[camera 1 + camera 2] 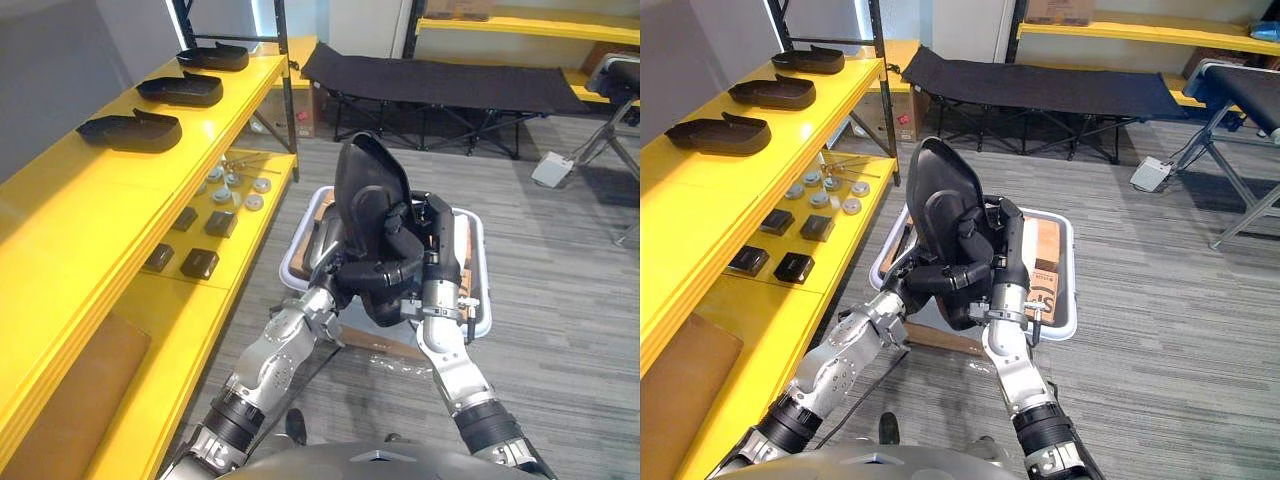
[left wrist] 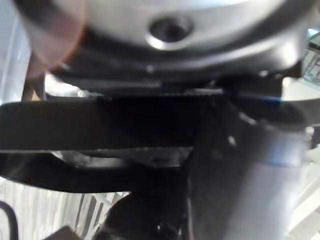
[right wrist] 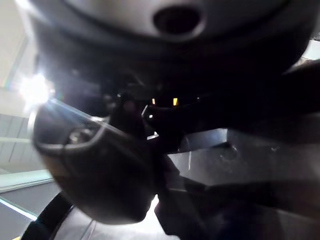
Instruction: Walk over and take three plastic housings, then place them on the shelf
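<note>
I hold a black plastic housing (image 1: 365, 190) upright in front of me, above a white tray (image 1: 477, 262). My left hand (image 1: 385, 272) lies across its lower part from the left, fingers spread open. My right hand (image 1: 434, 232) grips its right side, thumb hooked onto the shell. Three more black housings (image 1: 130, 130) (image 1: 180, 88) (image 1: 213, 57) lie in a row on the top yellow shelf (image 1: 90, 210) at my left. In both wrist views the dark housing (image 2: 100, 132) (image 3: 95, 170) sits close against each hand.
The white tray rests on a cardboard box (image 1: 385, 345) on the grey carpet. The lower yellow shelf (image 1: 175, 340) carries small black blocks (image 1: 200, 263) and round metal parts (image 1: 254, 201). A black folding cot (image 1: 440, 85) stands behind, and a grey pedal box (image 1: 552, 168) lies at right.
</note>
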